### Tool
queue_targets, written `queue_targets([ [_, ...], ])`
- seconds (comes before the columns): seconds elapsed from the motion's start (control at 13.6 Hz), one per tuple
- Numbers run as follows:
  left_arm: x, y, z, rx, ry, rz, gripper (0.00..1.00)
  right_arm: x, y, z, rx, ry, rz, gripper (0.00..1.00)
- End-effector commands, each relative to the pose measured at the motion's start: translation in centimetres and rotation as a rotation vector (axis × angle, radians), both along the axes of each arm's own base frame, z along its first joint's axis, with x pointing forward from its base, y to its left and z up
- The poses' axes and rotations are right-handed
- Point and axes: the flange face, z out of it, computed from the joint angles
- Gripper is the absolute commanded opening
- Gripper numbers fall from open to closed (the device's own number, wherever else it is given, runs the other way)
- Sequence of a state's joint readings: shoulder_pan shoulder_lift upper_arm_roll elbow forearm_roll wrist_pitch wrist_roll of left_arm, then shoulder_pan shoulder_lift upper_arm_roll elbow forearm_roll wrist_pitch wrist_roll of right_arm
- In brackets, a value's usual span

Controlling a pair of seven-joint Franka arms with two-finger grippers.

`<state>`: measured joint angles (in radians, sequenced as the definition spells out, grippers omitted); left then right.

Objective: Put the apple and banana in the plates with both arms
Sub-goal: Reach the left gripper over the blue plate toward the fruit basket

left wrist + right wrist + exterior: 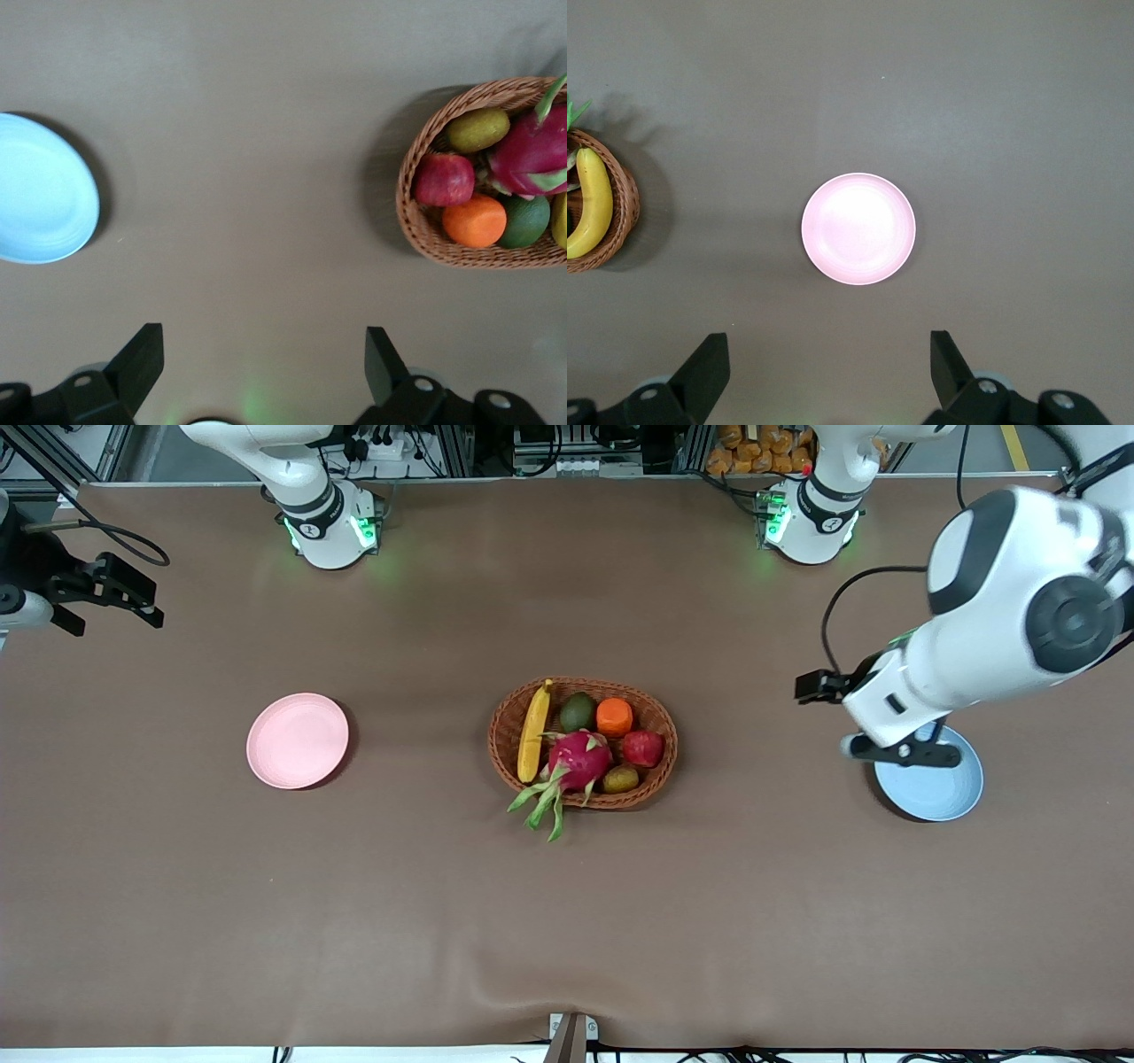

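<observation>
The apple (643,747) and the banana (534,731) lie in a wicker basket (663,722) at mid-table. The apple also shows in the left wrist view (444,179), and the banana in the right wrist view (592,205). The pink plate (298,740) sits empty toward the right arm's end, and the blue plate (943,790) sits empty toward the left arm's end. My left gripper (904,753) is open and empty, high over the blue plate's edge (40,190). My right gripper (111,598) is open and empty, high near the table's end, with the pink plate (858,227) in its view.
The basket also holds a magenta dragon fruit (578,760) whose green leaves hang over the rim, an orange fruit (614,716), a dark green fruit (578,711) and a brownish fruit (621,779). Brown cloth covers the table. The arm bases stand along the table's edge farthest from the front camera.
</observation>
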<state>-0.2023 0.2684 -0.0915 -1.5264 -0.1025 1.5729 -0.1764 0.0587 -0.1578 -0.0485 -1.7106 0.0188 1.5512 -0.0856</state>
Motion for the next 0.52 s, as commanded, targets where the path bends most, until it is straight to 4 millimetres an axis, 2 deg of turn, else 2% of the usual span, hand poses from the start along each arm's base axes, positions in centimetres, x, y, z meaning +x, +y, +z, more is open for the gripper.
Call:
queue_targets([
  [0.0, 0.5, -4.0, -2.8, -0.014, 0.013, 0.056, 1.0, 0.3, 0.3, 0.7, 0.012, -0.002, 0.006, 1.0],
  [0.07, 0.7, -5.7, -4.7, -0.011, 0.017, 0.057, 1.0, 0.4, 0.3, 0.6, 0.012, 0.0, 0.006, 1.0],
  [0.22, 1.0, -7.5, -7.3, -0.005, 0.022, 0.057, 1.0, 0.5, 0.4, 0.5, 0.012, 0.003, 0.011, 1.0],
  [0.44, 0.3, -11.2, -10.9, 0.003, 0.037, 0.013, 1.0, 0.5, 0.3, 0.3, 0.012, 0.007, 0.012, 1.0],
])
